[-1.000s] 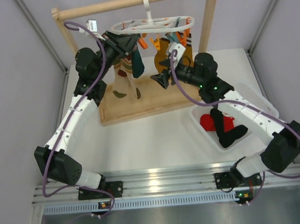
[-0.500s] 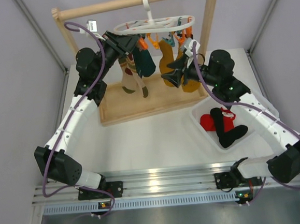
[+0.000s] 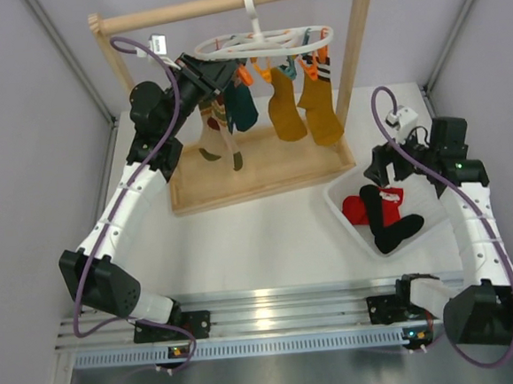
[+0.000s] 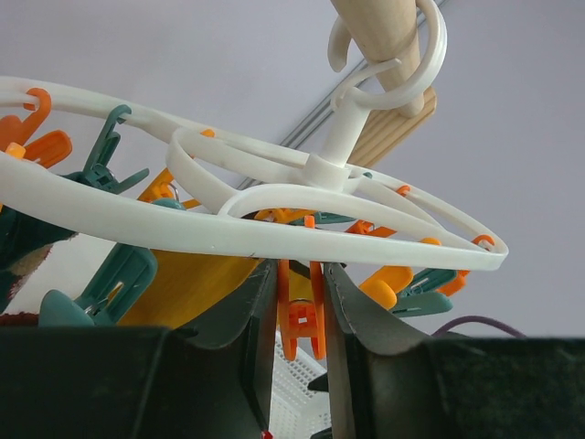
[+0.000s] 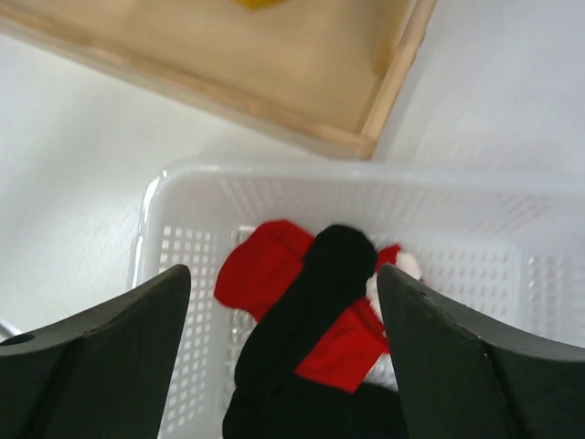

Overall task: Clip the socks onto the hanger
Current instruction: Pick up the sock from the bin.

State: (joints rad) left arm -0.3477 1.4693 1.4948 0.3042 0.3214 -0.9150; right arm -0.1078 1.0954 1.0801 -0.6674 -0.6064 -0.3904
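Left gripper [image 3: 222,75]: clenched around an orange clip [image 4: 302,320] of the hanger [image 3: 262,40], at 12 o'clock.
Hanger: mustard socks [image 3: 301,107] and a striped sock [image 3: 212,129] hang clipped.
Basket [image 3: 336,211]: at 4 o'clock, holds the red socks [image 3: 355,207] under a black sock [image 3: 392,226], all still to clip.
Right gripper [image 5: 283,302]: released, empty, above the basket.
Progress: judged early for these socks.
Change: right arm has swung from the hanger to the basket and its jaws are wider; left arm unmoved.
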